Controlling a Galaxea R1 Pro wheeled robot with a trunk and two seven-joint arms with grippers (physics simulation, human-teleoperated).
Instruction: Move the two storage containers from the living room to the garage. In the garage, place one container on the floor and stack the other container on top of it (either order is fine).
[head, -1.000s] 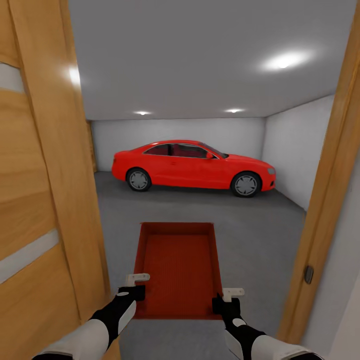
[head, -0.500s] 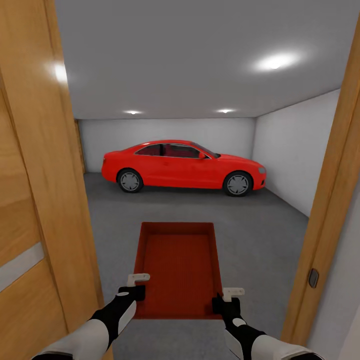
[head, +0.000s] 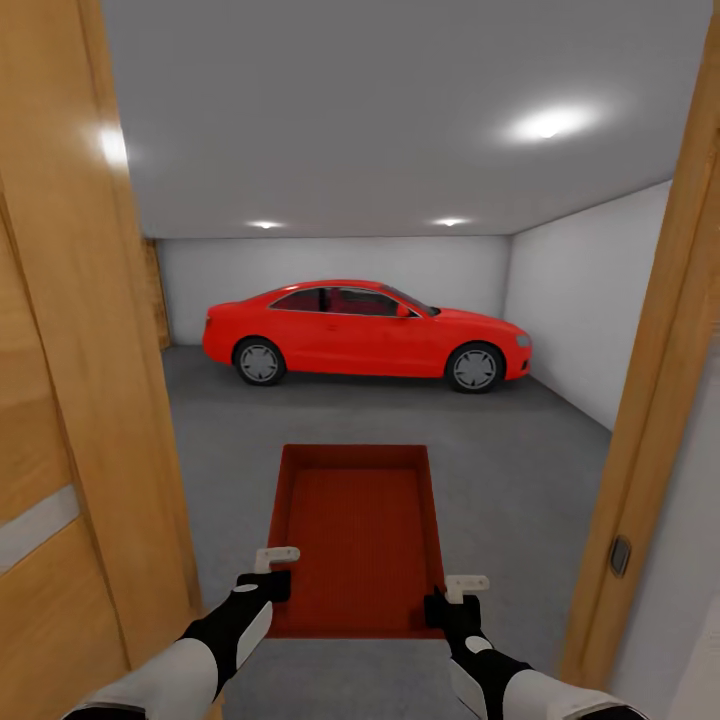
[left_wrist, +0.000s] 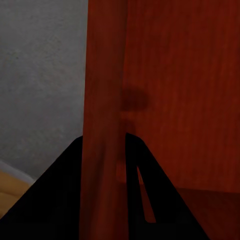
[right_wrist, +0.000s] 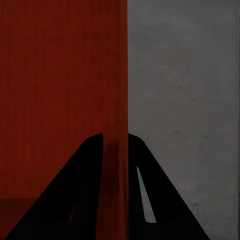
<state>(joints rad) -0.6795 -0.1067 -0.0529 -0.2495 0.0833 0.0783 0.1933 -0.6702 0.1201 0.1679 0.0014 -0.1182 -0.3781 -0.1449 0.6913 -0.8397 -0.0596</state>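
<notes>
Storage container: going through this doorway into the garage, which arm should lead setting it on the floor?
Neither clearly. The left gripper and right gripper each pinch a side wall of the storage container. Lower both together onto the grey floor; the right has slightly more doorway clearance.

Left gripper and right gripper forward, jaws clamped on walls

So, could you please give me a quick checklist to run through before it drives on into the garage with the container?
1. Left gripper clamped on the storage container's left wall: ok.
2. Right gripper clamped on its right wall: ok.
3. Container held level: ok.
4. Door frame clearance on both sides: cannot tell.
5. Grey garage floor free ahead, short of the red car: ok.
6. Second container's whereabouts: cannot tell.
</notes>
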